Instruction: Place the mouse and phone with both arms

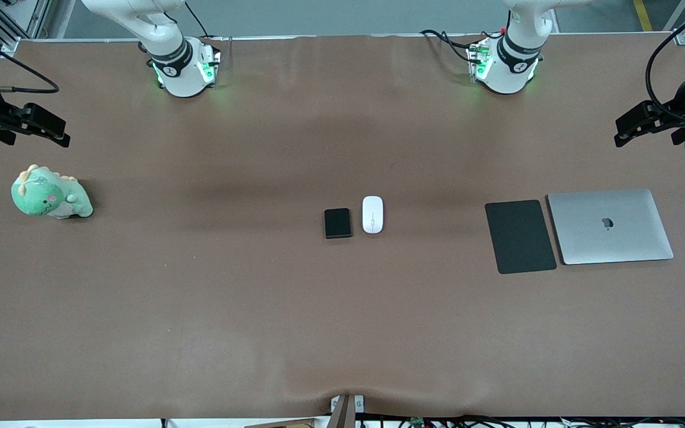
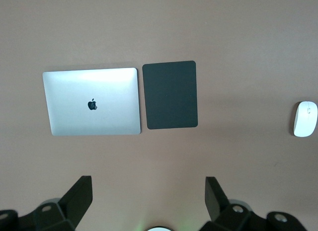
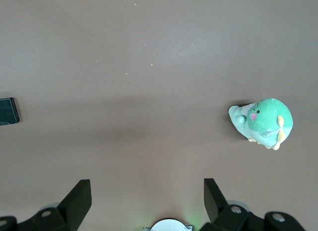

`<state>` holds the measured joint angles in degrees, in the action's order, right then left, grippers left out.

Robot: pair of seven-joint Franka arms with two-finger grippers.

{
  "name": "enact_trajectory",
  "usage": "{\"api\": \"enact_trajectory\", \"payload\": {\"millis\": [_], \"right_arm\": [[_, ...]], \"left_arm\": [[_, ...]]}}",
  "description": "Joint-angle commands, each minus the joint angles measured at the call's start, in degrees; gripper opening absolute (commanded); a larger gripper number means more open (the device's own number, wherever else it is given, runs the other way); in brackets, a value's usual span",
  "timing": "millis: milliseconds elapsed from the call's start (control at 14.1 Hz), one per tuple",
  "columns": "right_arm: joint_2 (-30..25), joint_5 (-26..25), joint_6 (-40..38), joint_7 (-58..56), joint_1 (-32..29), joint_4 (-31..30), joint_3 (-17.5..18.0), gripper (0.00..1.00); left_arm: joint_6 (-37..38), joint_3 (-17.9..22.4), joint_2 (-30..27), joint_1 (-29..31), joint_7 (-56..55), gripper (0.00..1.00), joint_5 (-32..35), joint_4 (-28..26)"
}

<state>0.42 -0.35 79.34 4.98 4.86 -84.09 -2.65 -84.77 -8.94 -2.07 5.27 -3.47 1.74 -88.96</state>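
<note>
The white mouse [image 1: 372, 214] and the black phone [image 1: 338, 223] lie side by side at the table's middle, the phone toward the right arm's end. The mouse also shows in the left wrist view [image 2: 304, 118]. An edge of the phone shows in the right wrist view [image 3: 8, 111]. My left gripper [image 1: 631, 128] is open and empty, held high over the left arm's end of the table; in its wrist view [image 2: 148, 191] bare table lies between the fingers. My right gripper [image 1: 51, 129] is open and empty, high over the right arm's end, as its wrist view [image 3: 147, 191] shows.
A flat black mouse pad [image 1: 519, 236] lies beside a closed silver laptop [image 1: 610, 226] toward the left arm's end; both show in the left wrist view, laptop, pad. A green plush dinosaur [image 1: 48, 194] sits toward the right arm's end, also in the right wrist view [image 3: 262, 121].
</note>
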Motion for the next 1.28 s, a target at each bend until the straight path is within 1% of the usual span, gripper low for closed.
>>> {"api": "enact_trajectory", "payload": {"millis": [0, 355, 640, 853, 1066, 1208], "right_arm": [[-1.0, -1.0, 0.2, -0.6, -0.2, -0.8, 0.4, 1.0], [-0.9, -1.0, 0.5, -0.5, 0.3, -0.8, 0.5, 1.0], [-0.9, -1.1, 0.4, -0.7, -0.5, -0.7, 0.3, 1.0], [-0.9, -1.0, 0.1, -0.6, -0.4, -0.8, 0.3, 1.0], [0.0, -1.0, 0.3, -0.6, -0.4, -1.1, 0.4, 1.0], [0.5, -1.1, 0.5, -0.6, -0.3, -1.1, 0.4, 1.0]], "left_arm": [[1.0, -0.3, 0.6, 0.1, 0.7, 1.0, 1.3, 1.1], [0.9, 0.0, 1.5, 0.3, 0.1, 1.0, 1.4, 2.9], [0.8, 0.0, 2.0, 0.5, -0.6, 1.0, 0.8, 2.8], [-3.9, -0.1, 4.7, 0.4, -1.1, 1.0, -2.3, 1.2], [-7.4, -1.3, 8.2, -2.7, -2.1, 1.0, -2.7, 0.0], [-8.1, -1.7, 11.9, -6.6, -6.3, 1.0, -2.7, -0.3]]}}
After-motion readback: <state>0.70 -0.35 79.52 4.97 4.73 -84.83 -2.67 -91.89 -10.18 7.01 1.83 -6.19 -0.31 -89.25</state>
